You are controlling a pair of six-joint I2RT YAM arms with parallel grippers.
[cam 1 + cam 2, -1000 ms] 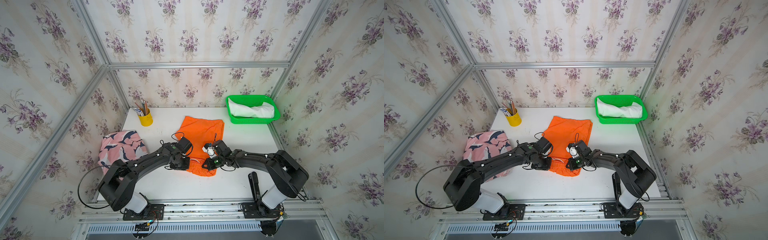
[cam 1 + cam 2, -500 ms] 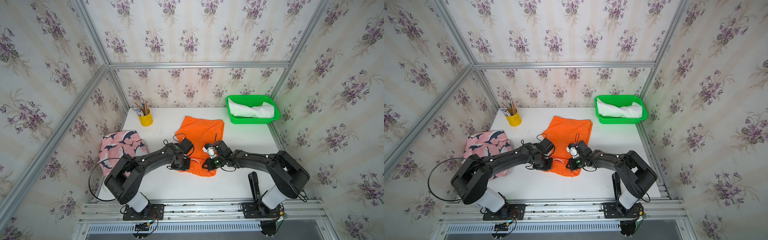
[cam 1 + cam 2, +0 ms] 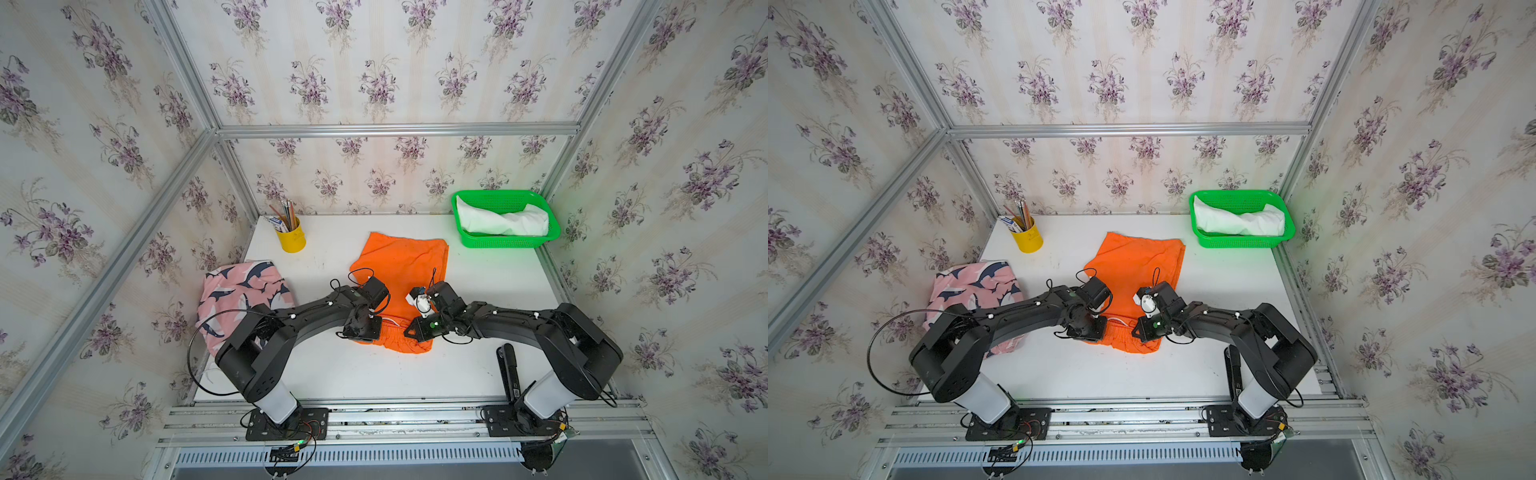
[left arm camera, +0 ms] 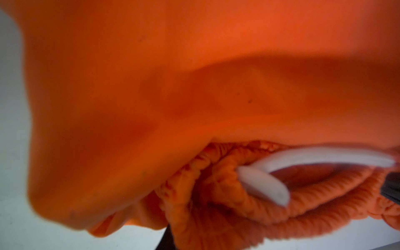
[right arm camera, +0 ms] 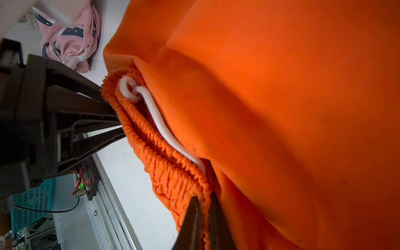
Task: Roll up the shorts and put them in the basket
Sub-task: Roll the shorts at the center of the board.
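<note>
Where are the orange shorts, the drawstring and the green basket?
orange shorts (image 3: 401, 266), in a top view, flat middle of the cloth
drawstring (image 5: 157, 118), right wrist view, middle of the white cord
green basket (image 3: 505, 242), in a top view, front wall

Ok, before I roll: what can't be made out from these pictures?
- Top views: each wrist covers its tool's grip on the orange shorts; only the right wrist view shows the left tool and right tool on them.
- Left wrist view: blurred close-up; the tool is cut off by the frame edge.
- Pink shorts: partly under the left arm in both top views.
- White shorts: lower part behind the basket wall.
</note>
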